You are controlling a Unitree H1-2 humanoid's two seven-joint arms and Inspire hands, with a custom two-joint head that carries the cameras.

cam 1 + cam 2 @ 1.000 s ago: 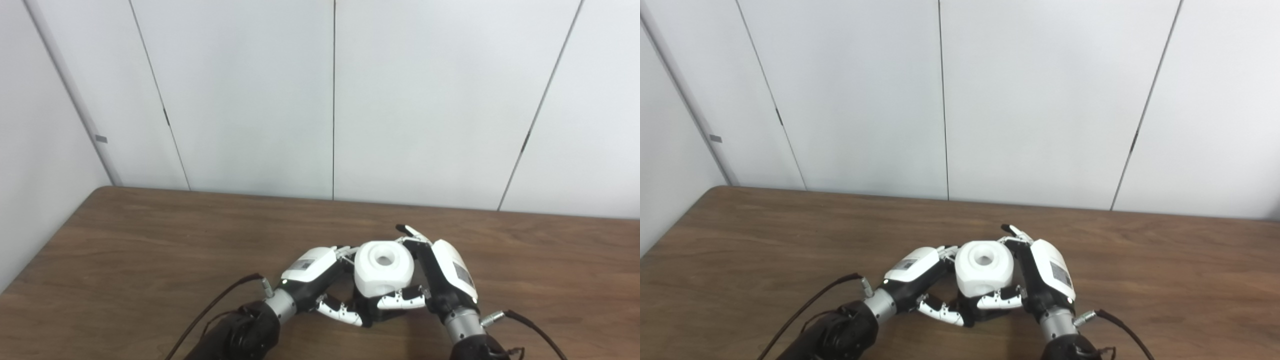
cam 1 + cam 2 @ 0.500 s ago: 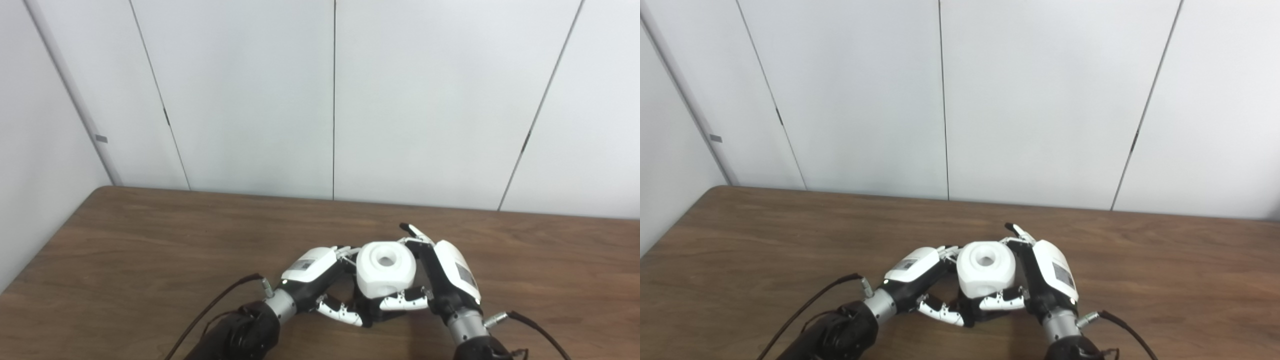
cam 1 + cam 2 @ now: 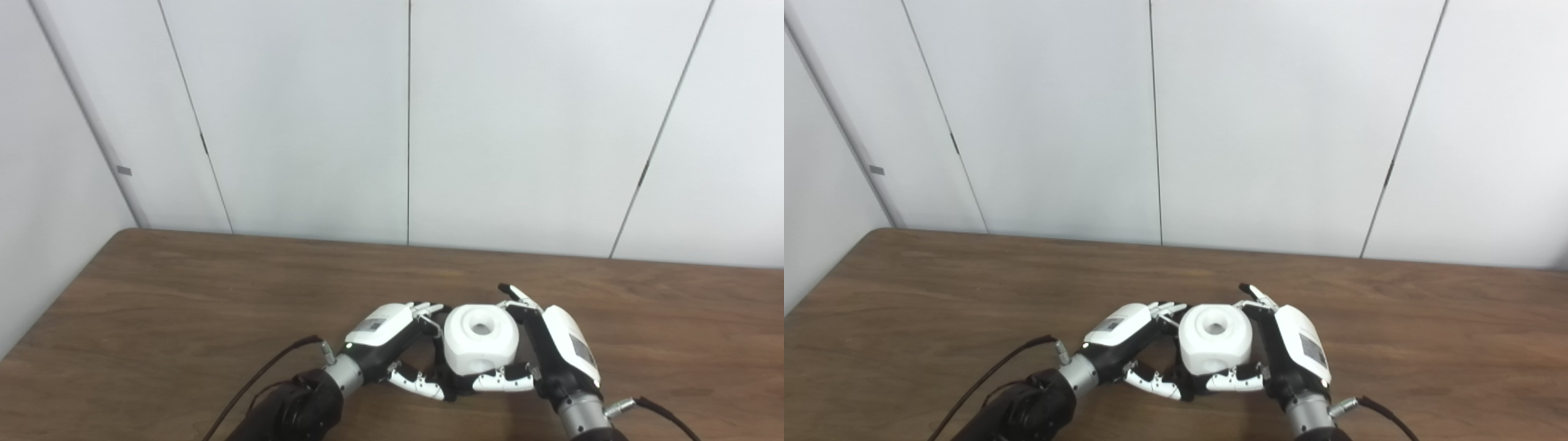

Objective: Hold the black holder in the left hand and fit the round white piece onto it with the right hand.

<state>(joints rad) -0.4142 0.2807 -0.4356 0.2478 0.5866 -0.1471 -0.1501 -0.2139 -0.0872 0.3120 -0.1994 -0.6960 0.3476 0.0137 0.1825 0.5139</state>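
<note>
Right hand (image 3: 554, 352) around round white piece (image 3: 481, 340)

A brown wooden table (image 3: 159, 306) fills the lower part of the view. Behind it stands a wall of pale grey panels (image 3: 306, 122), split by thin dark vertical seams (image 3: 409, 122).

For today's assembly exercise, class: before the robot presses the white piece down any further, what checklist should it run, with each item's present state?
1. Right hand grips the round white piece: ok.
2. Left hand holds the black holder: cannot tell; only a dark sliver shows under the piece.
3. Piece's hole faces up: ok.
4. Piece fully seated on holder: cannot tell; the joint is hidden.
5. Both hands are low over the table: ok.
</note>
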